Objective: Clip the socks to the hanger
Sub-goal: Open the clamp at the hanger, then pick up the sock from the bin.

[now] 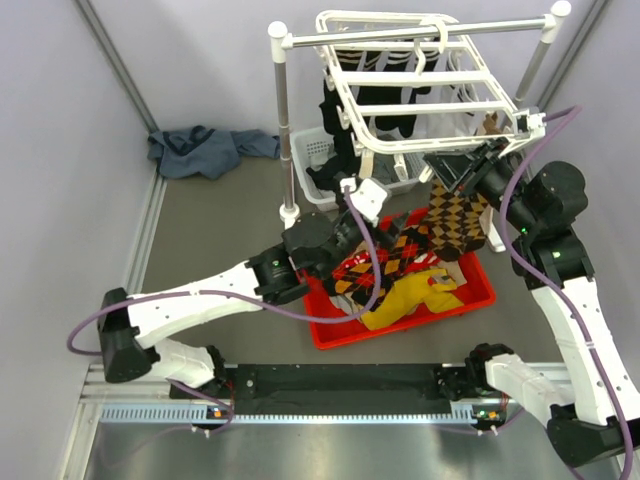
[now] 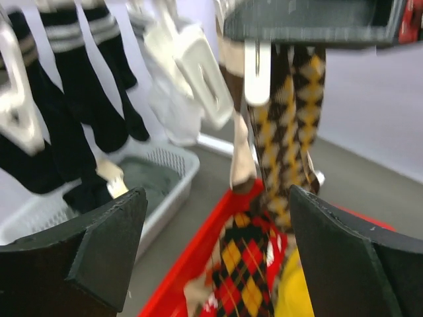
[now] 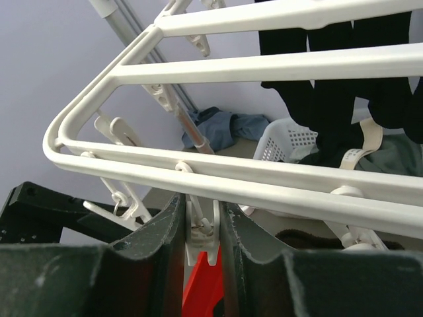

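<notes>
The white hanger [image 1: 400, 95] hangs from the rack's rod; its near bar [image 3: 198, 173] crosses the right wrist view. My right gripper [image 1: 462, 165] [image 3: 201, 224] is shut on a white clip [image 3: 201, 241] dangling from that bar. A brown and tan argyle sock [image 1: 455, 215] [image 2: 287, 132] hangs below this gripper, down to the red tray [image 1: 400, 335]. Black, red and orange argyle socks [image 1: 375, 265] [image 2: 248, 264] lie in the tray. My left gripper [image 1: 358, 200] [image 2: 218, 224] is open and empty, above the tray's far left side, facing the hanging sock.
A rack of white posts and a metal rod [image 1: 283, 120] holds the hanger. Black socks with striped cuffs [image 2: 79, 86] hang from its far clips. A white basket [image 1: 320, 160] stands under them. A blue cloth [image 1: 205, 150] lies far left. A yellow cloth [image 1: 405, 300] lies in the tray.
</notes>
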Robot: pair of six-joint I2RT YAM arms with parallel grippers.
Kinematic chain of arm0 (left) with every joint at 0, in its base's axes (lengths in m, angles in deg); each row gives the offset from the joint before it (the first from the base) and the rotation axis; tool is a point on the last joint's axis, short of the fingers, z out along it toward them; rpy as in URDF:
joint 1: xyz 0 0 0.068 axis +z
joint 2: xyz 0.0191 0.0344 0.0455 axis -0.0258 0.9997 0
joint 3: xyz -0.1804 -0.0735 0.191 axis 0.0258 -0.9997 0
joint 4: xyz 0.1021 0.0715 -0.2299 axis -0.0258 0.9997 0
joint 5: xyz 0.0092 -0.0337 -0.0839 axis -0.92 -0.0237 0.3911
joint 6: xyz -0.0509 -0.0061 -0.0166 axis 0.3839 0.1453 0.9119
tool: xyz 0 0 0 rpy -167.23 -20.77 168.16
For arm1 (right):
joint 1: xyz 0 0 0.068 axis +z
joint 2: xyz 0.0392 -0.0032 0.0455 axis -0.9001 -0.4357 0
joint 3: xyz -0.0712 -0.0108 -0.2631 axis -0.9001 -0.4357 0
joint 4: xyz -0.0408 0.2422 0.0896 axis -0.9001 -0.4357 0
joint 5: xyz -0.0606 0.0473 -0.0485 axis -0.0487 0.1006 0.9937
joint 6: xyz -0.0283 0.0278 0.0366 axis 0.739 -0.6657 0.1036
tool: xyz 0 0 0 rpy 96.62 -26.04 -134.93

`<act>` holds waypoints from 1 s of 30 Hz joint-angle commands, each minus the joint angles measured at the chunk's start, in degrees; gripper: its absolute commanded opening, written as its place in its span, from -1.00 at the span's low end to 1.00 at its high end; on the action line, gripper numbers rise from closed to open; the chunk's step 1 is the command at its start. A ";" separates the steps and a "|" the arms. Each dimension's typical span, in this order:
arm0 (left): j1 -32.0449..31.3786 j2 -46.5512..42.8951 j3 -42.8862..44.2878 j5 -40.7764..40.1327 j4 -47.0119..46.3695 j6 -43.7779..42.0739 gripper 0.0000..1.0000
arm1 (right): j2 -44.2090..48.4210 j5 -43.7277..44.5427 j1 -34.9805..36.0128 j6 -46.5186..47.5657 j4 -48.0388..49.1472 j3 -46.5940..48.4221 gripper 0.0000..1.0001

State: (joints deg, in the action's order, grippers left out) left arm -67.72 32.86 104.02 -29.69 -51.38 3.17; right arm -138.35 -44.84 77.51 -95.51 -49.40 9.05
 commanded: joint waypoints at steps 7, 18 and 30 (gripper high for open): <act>0.23 -1.52 -9.65 5.38 19.19 16.76 0.87 | 0.24 2.24 -0.25 1.06 1.99 -1.07 -1.00; 0.93 21.95 5.71 2.57 24.30 21.43 0.57 | 0.15 4.17 -0.16 4.05 0.76 -1.86 -1.00; 7.78 42.60 24.88 6.36 27.29 25.03 0.05 | 0.32 4.88 -0.25 5.72 0.58 -2.92 -1.00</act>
State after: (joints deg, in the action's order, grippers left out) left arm -62.29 71.81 123.78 -24.90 -25.11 26.21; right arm -138.39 -40.95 77.51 -91.55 -49.13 6.30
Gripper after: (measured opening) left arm 0.560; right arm 0.216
